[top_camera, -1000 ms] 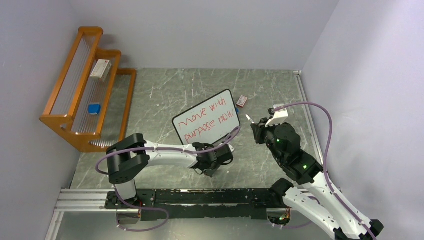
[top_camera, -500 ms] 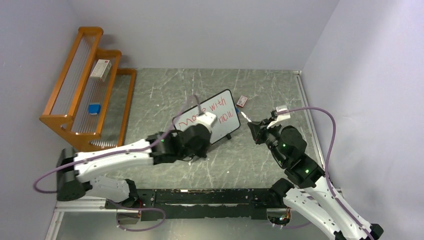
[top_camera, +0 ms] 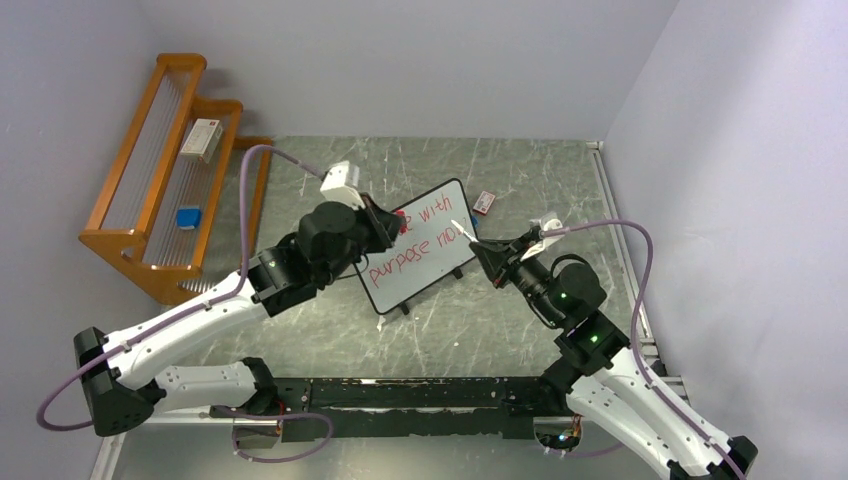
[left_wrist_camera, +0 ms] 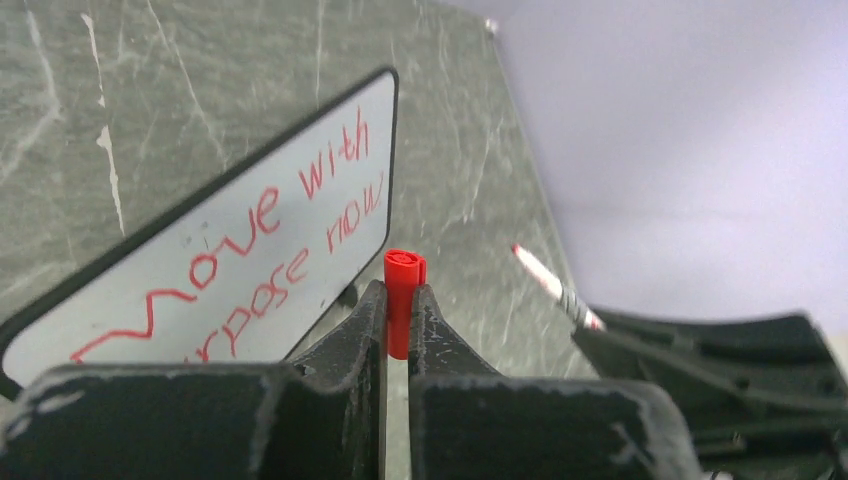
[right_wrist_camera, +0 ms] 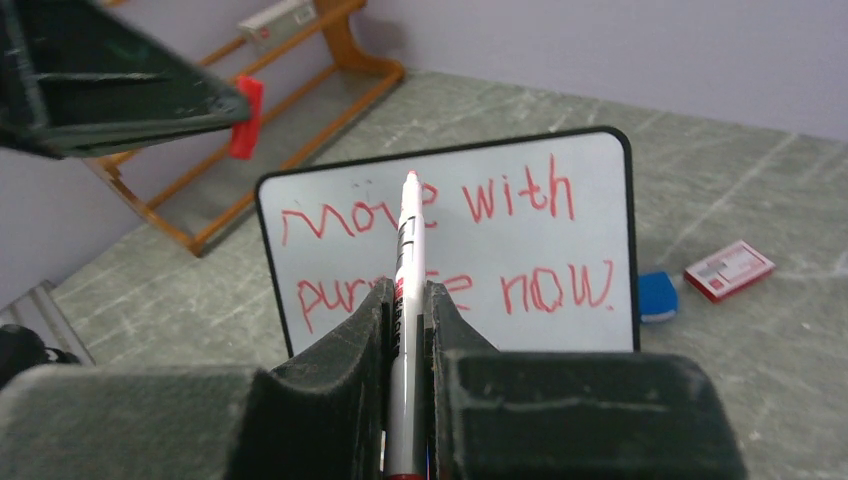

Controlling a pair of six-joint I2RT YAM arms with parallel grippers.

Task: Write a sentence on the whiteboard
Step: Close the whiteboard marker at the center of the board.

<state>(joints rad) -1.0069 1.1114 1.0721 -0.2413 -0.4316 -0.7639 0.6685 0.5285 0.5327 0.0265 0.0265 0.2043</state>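
Note:
The whiteboard point(top_camera: 425, 262) stands tilted in mid-table, with "Move with purpose now" on it in red point(left_wrist_camera: 230, 240) point(right_wrist_camera: 520, 250). My left gripper point(top_camera: 386, 224) hovers over the board's left part, shut on a small red marker cap point(left_wrist_camera: 404, 272) that pokes out past its fingertips point(right_wrist_camera: 245, 118). To the board's right, my right gripper point(top_camera: 484, 256) is shut on a white marker point(right_wrist_camera: 408, 240). The marker's tip point(top_camera: 460, 229) points at the board and towards the cap, with a gap between them point(left_wrist_camera: 545, 285).
An orange wooden rack point(top_camera: 150, 240) stands along the left wall, holding a small box point(top_camera: 202, 138) and a blue item point(top_camera: 189, 216). A red card box point(top_camera: 484, 202) and a blue eraser point(right_wrist_camera: 657, 296) lie right of the board. Walls close in the back and right.
My left arm has swung up from the table in front of the board to its upper left, carrying the cap. My right gripper has moved left with the marker, towards the board.

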